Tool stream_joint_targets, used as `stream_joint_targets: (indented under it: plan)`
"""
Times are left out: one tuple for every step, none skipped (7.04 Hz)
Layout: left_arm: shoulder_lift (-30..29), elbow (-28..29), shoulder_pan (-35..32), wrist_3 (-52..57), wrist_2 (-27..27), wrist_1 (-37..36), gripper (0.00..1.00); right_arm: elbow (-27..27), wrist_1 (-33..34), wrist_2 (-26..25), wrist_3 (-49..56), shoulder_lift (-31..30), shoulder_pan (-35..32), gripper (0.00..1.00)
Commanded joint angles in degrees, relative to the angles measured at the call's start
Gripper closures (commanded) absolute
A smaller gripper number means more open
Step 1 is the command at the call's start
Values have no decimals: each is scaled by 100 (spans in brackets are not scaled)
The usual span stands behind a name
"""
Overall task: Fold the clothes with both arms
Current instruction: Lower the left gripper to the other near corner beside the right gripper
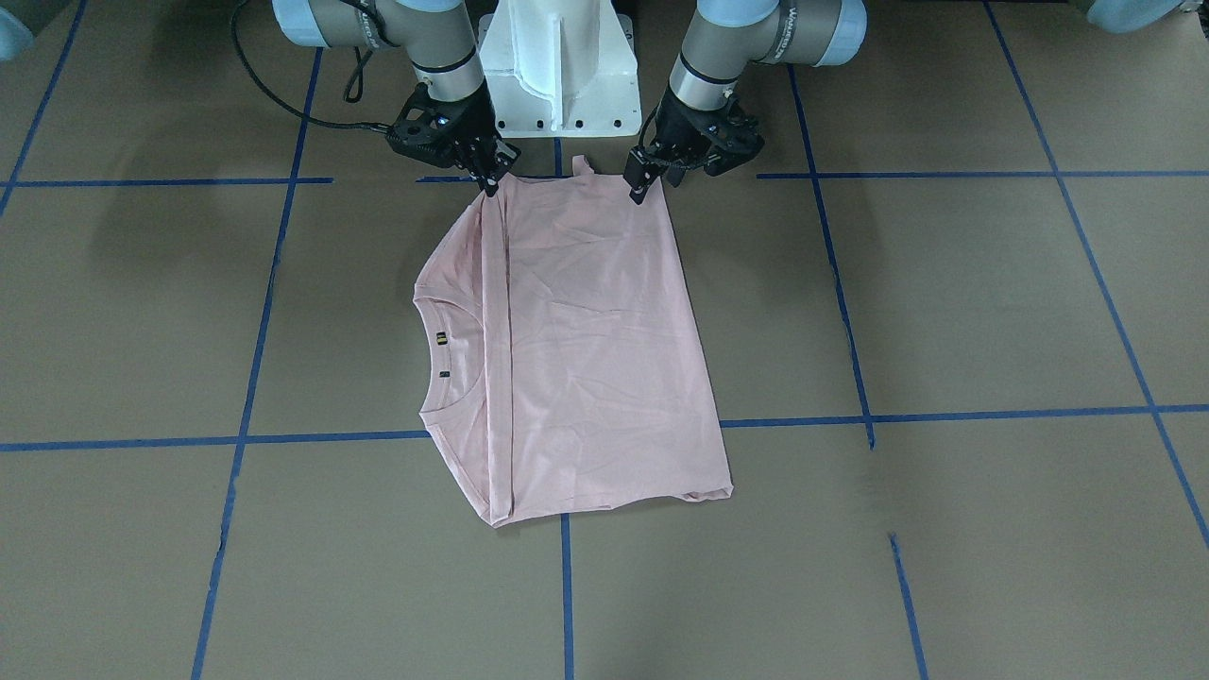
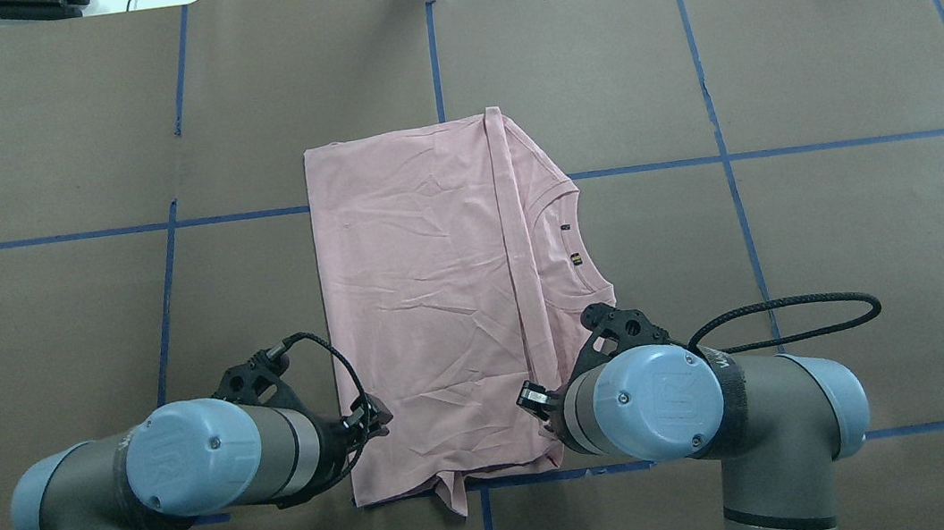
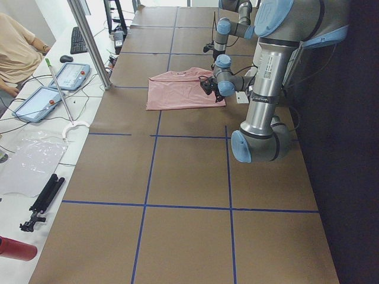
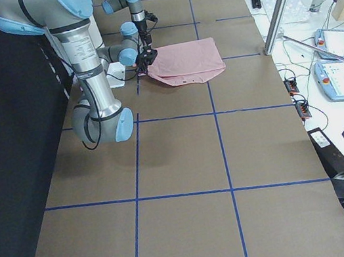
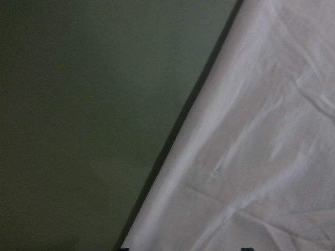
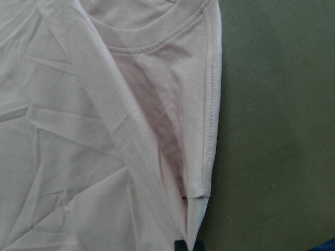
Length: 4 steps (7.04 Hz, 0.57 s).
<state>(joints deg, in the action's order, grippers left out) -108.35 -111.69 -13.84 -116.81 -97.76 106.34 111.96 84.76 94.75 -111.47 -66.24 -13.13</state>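
The pale pink T-shirt [image 1: 586, 349] lies flat and folded lengthwise on the brown table, its collar [image 1: 441, 337] toward my right side. No print shows. My right gripper [image 1: 491, 181] stands at the shirt's near corner by the folded sleeve. In the right wrist view its fingertips [image 6: 180, 246] sit together on the fold's edge, so it is shut on the cloth. My left gripper [image 1: 652, 179] hovers at the other near corner, over the shirt's hem edge [image 2: 352, 460]. In the left wrist view its two fingertips stand wide apart with nothing between them, so it is open.
The white pedestal base [image 1: 557, 66] stands just behind the shirt's near edge. Blue tape lines [image 1: 567, 586] grid the table. A seated person [image 3: 15, 47], teach pendants [image 3: 71, 74] and a red bottle [image 3: 15, 248] are on a side bench beyond the table's far edge.
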Motion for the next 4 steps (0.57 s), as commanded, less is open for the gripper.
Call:
stream_joint_targets:
  plan:
    - [7,33,232,-78,2,-200,26,1,6,0,11,6,-32,100]
    - [-2,50,277,-78,11,-201,31,1,-3,0,20,-2,-32,100]
    - [-28,50,277,-78,11,-201,33,1,-3,0,20,6,-41,100]
    - [-29,68,329,-70,20,-201,35,10,-3,9,20,6,-50,100]
